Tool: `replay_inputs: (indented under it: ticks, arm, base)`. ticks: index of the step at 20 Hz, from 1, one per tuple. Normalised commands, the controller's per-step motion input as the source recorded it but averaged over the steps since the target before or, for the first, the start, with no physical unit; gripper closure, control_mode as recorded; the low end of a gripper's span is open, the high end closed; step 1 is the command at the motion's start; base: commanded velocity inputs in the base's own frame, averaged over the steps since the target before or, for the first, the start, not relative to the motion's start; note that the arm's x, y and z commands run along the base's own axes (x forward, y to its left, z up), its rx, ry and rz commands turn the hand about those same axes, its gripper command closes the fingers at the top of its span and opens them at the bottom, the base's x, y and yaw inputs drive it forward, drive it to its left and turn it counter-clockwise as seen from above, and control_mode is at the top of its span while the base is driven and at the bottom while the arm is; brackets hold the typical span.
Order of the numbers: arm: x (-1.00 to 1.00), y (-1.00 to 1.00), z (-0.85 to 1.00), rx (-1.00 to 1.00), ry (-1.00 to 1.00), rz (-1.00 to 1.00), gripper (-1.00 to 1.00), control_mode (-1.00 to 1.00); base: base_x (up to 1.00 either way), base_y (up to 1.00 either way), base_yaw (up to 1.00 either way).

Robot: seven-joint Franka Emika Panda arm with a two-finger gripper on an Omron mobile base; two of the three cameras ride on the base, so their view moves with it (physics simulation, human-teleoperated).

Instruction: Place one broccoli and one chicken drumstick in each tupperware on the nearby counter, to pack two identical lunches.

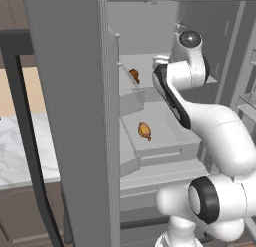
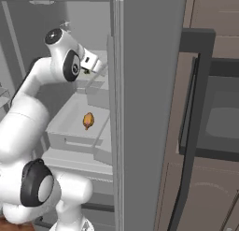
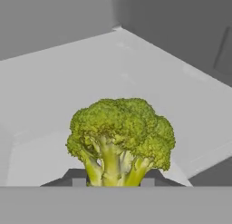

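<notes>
Reaching deep into the open fridge (image 1: 75,116), above the drawer that carries a golden drumstick (image 1: 144,131). Jaws closed on a broccoli floret (image 3: 120,139), stem wedged between the fingertips (image 3: 79,182) in the hand view, crown upright over a pale shelf (image 3: 68,82). A darker drumstick (image 1: 134,75) on the upper shelf, farther back than the golden one and above it. Marble counter (image 1: 20,146) outside the fridge, beyond its open door; tupperware not seen here. Likely trouble: a slipping stem (grip low on the floret, bushy head top-heavy), or the crown clipping the fridge door edge on withdrawal and twisting loose, dropping back inside.
</notes>
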Motion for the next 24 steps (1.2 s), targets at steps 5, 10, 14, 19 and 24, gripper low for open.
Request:
replay_inputs:
  ticks: [5,10,14,19,24]
  arm:
    - [-1.0,0.47,0.06,-0.06,0.01,0.1,1.0,-1.0]
    - [-1.0,0.23,0.02,-0.06,0.0,0.15,1.0,-1.0]
    - [-0.5,0.0,0.03,-0.01,0.0,0.11,1.0,1.0]
    - [0.0,0.0,0.0,0.0,0.0,0.0,1.0,1.0]
    - [0.0,0.0,0.0,0.0,0.0,0.0,1.0,1.0]
  base:
    - [0.0,0.0,0.0]
    - [0.0,0.0,0.0]
    - [-0.5,0.0,0.1]
    - [-1.0,-0.01,0.15]
    - [-1.0,0.01,0.07]
